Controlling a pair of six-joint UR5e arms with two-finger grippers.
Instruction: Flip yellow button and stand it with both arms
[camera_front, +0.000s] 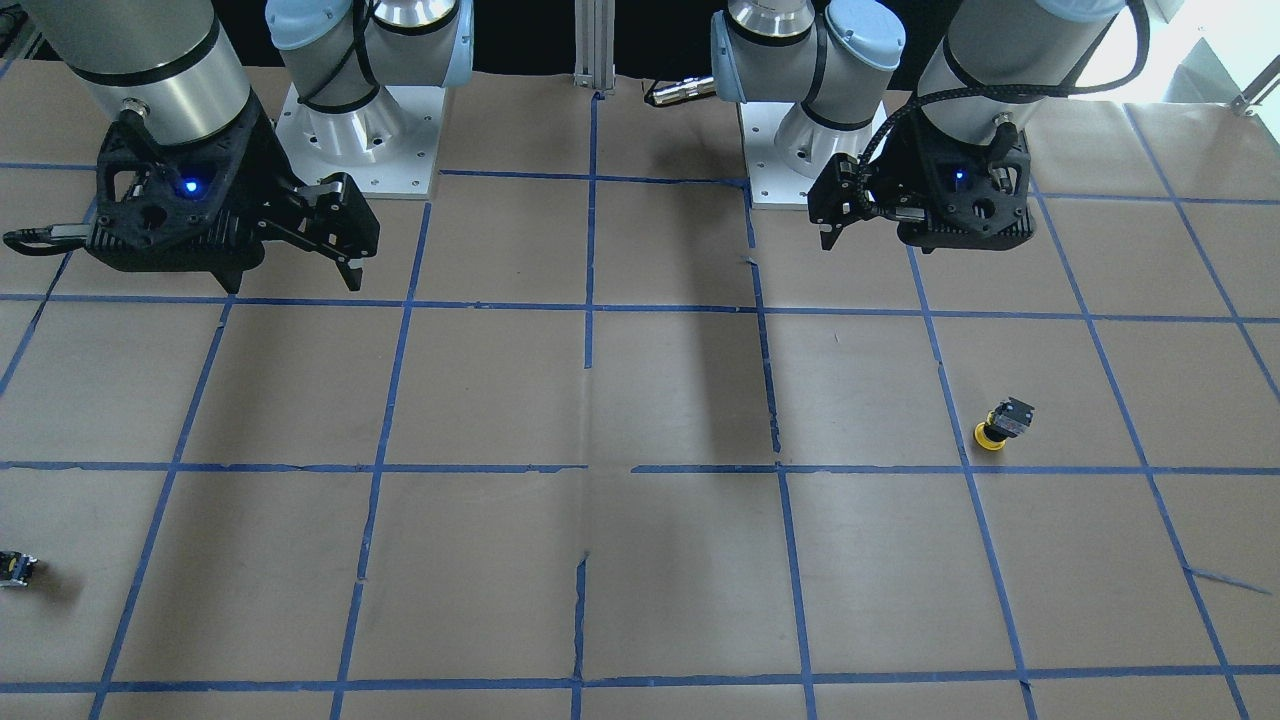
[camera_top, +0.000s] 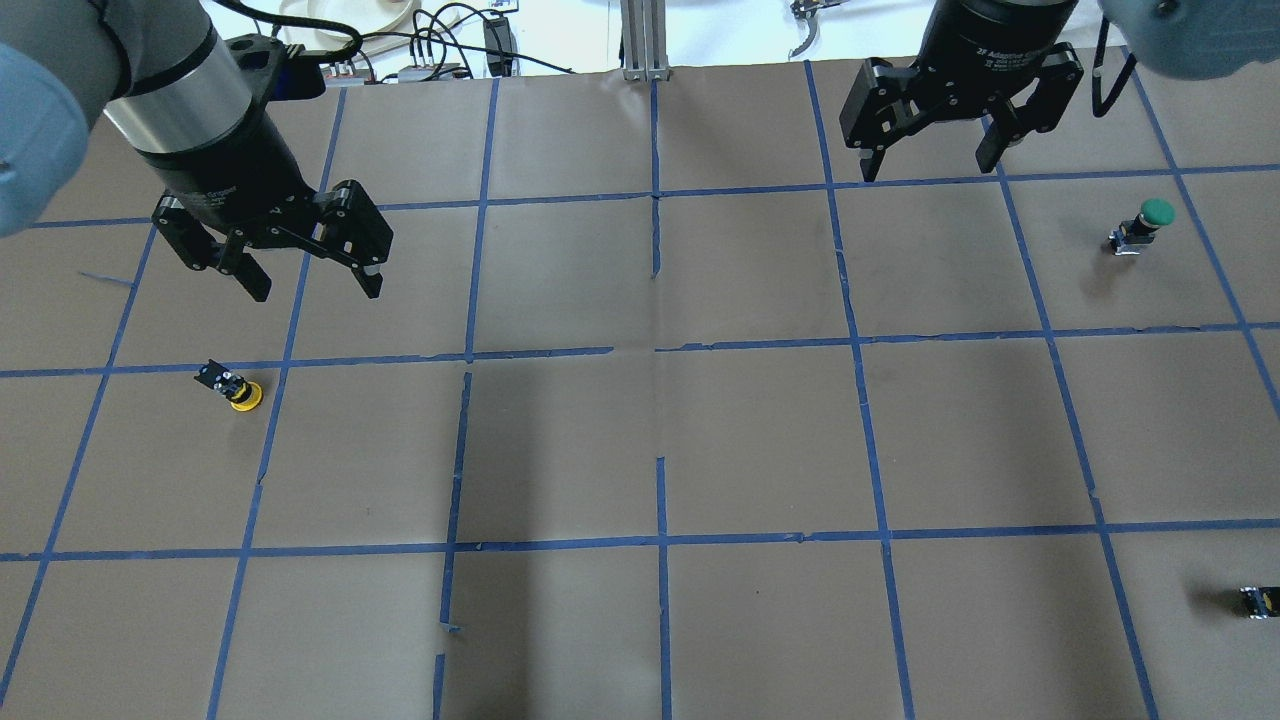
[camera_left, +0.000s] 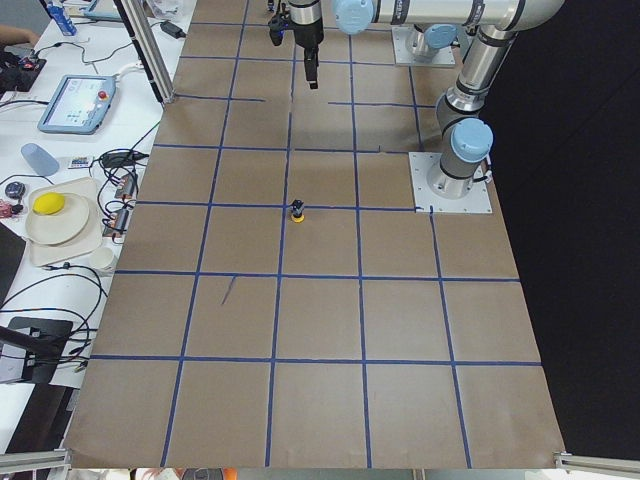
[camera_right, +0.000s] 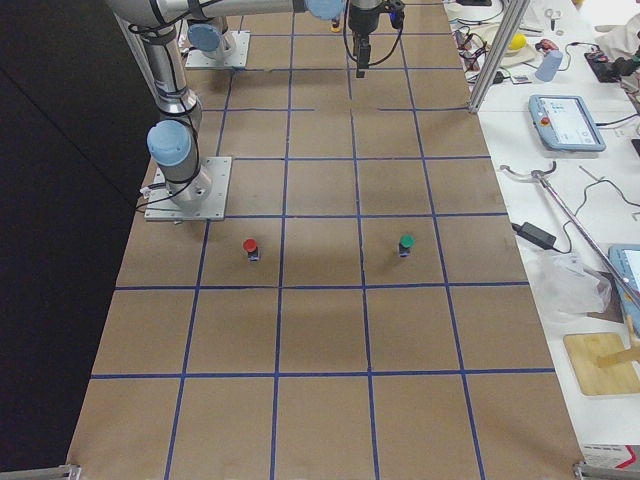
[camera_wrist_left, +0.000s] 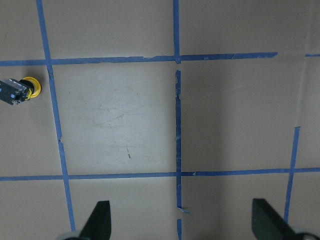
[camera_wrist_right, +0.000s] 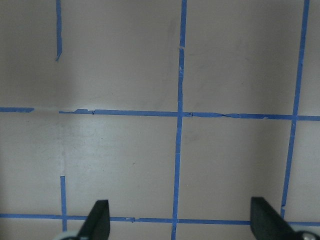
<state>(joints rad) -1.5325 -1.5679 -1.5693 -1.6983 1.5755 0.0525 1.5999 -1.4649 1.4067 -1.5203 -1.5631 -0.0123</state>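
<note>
- Yellow button (camera_top: 235, 388) sits on the tabletop (camera_top: 760, 440), on the robot's left side, just beside a blue tape line.
- In the overhead view we see it at 7 o'clock from the left gripper (camera_top: 315, 290), near but apart.
- Its cap points to 4 o'clock there and its body to 10; it rests on the cap.
- Left fingers (camera_top: 255, 280) are spread wide, holding nothing, above the tabletop.
- Right gripper (camera_top: 927, 170) is at the far edge; its fingers (camera_top: 868, 168) are wide and hold nothing.
- Green button (camera_top: 1145, 222) stands at 3 o'clock from the right gripper.
</note>
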